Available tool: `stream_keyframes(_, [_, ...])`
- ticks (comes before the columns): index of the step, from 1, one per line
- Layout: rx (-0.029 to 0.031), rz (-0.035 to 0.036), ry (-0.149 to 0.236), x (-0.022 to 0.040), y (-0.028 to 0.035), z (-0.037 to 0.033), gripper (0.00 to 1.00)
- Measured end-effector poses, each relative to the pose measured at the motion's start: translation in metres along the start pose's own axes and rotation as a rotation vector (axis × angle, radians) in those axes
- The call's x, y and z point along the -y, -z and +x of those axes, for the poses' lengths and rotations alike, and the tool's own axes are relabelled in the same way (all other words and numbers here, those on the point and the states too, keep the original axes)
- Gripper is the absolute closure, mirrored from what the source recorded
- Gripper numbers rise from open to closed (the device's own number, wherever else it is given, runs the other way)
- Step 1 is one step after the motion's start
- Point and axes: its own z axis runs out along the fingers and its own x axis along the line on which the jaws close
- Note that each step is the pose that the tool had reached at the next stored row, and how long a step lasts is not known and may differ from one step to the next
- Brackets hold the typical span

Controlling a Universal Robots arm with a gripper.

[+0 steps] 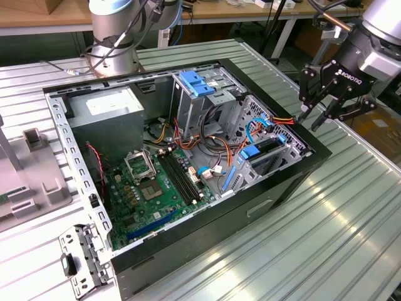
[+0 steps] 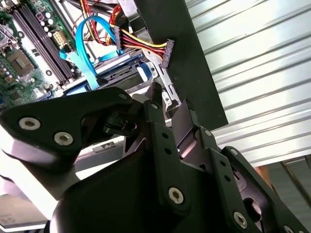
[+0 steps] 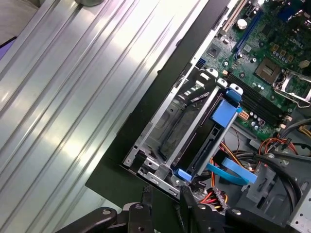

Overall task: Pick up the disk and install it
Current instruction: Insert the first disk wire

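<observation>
Exterior view: disk (image 1: 268,146) in the computer case's (image 1: 301,179) drive cage (image 1: 292,142), end effector (image 1: 309,122) near, narrowly parted, empty.

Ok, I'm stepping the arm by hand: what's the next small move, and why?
Probably ease the gripper down toward the disk: it hangs open and empty over the case rim, while the disk stands inside, close by that rim.
</observation>
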Motion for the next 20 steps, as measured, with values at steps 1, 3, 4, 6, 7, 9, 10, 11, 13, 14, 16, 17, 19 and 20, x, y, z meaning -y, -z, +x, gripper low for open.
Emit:
stream_keyframes(1, [-0.0003, -0.0005, 0.007, 0.0000, 0.0000, 0.0000, 0.64])
stream_keyframes(3, [-0.0010, -0.0014, 0.019, 0.0000, -0.0001, 0.0000, 0.64])
stream_keyframes(4, [-0.0013, -0.0018, 0.025, 0.0000, 0.0000, 0.0000, 0.64])
stream_keyframes(6, [-0.0021, -0.0028, 0.038, 0.0000, 0.0000, 0.0000, 0.64])
stream_keyframes(7, [-0.0026, -0.0035, 0.048, 0.0000, 0.0000, 0.0000, 0.64])
stream_keyframes(9, [-0.0032, -0.0043, 0.059, 0.0000, 0.0000, 0.0000, 0.64])
stream_keyframes(10, [-0.0035, -0.0048, 0.066, 0.0000, -0.0001, 0.0000, 0.64])
stream_keyframes(11, [-0.0039, -0.0053, 0.072, 0.0000, 0.0000, 0.0000, 0.64])
stream_keyframes(13, [-0.0047, -0.0064, 0.087, 0.0000, 0.0000, 0.0000, 0.64])
stream_keyframes(14, [-0.0051, -0.0070, 0.095, 0.0000, 0.0000, 0.0000, 0.64])
stream_keyframes(16, [-0.0059, -0.0080, 0.108, 0.0000, 0.0000, 0.0000, 0.64])
stream_keyframes(17, [-0.0062, -0.0085, 0.116, 0.0000, 0.0000, 0.0000, 0.64])
stream_keyframes(19, [-0.0069, -0.0094, 0.127, 0.0000, 0.0000, 0.0000, 0.64])
stream_keyframes(20, [-0.0075, -0.0103, 0.140, 0.0000, 0.0000, 0.0000, 0.64])
